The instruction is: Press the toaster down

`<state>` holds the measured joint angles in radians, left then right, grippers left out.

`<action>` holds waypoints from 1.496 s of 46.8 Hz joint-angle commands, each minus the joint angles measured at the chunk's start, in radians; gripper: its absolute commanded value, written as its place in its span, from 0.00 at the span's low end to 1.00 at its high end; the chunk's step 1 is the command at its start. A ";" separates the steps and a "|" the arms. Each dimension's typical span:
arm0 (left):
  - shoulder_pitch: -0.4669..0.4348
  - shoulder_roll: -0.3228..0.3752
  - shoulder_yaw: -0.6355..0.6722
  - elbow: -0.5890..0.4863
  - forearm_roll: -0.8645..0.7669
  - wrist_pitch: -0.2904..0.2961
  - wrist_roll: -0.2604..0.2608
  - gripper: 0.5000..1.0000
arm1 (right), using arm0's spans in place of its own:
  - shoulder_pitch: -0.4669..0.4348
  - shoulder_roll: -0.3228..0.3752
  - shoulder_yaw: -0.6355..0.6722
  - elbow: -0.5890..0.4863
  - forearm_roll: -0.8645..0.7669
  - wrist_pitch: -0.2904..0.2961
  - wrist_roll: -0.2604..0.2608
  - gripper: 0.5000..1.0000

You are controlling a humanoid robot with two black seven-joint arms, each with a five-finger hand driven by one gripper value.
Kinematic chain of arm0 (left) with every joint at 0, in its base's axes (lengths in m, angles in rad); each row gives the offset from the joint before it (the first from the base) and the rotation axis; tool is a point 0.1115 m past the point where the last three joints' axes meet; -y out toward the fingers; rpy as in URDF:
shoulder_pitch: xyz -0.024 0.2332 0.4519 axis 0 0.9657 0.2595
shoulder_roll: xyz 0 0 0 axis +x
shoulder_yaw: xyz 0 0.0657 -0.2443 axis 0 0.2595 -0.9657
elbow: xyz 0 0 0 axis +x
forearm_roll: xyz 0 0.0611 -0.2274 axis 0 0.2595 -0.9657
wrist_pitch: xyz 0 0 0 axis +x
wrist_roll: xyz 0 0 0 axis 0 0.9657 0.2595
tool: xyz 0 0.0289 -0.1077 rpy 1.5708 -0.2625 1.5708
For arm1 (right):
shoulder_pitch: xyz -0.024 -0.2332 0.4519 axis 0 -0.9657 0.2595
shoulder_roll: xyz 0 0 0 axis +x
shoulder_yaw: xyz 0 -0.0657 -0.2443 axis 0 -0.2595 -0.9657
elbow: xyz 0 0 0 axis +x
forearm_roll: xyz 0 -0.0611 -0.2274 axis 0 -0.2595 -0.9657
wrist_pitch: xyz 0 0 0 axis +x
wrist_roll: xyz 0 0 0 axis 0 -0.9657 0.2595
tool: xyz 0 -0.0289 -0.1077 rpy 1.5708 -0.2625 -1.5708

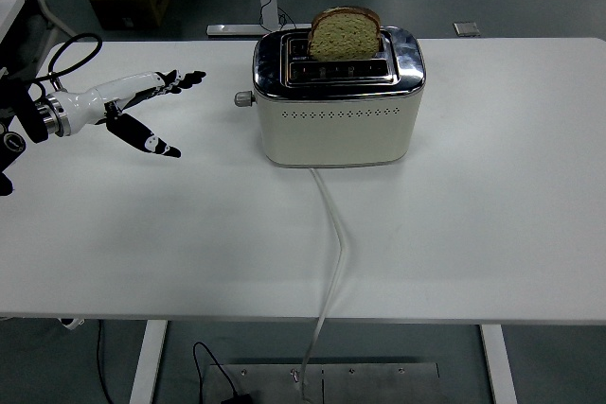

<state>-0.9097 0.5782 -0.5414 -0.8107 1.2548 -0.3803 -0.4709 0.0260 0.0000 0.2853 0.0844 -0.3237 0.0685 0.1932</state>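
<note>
The left hand is held above the table at its far left, fingers spread and thumb splayed, nothing grasped. Its fingertips are pointed right, toward the toaster, which is set well apart at the far centre. A lever knob is seen on the toaster's left side. Bread is stood in the far slot. A cord is run toward the near edge.

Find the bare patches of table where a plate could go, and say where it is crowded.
Free: right of the toaster, and the near table either side of the cord. Crowded: the left, where the open left hand reaches toward the toaster's lever.
</note>
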 commanded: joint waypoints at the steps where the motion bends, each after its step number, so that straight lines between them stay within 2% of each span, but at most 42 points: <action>1: 0.000 -0.001 0.000 -0.001 0.002 0.000 0.000 1.00 | 0.000 0.000 0.000 0.000 0.000 0.001 0.000 1.00; 33: 0.006 -0.017 0.012 -0.001 0.052 0.003 0.000 1.00 | 0.000 0.000 0.000 0.000 0.000 0.001 0.000 1.00; 70: 0.005 -0.080 0.037 0.001 0.043 0.015 0.006 1.00 | 0.000 0.000 0.000 0.000 0.000 0.001 0.000 1.00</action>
<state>-0.9075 0.4997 -0.5045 -0.8104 1.3033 -0.3671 -0.4650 0.0262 0.0000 0.2853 0.0844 -0.3237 0.0688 0.1933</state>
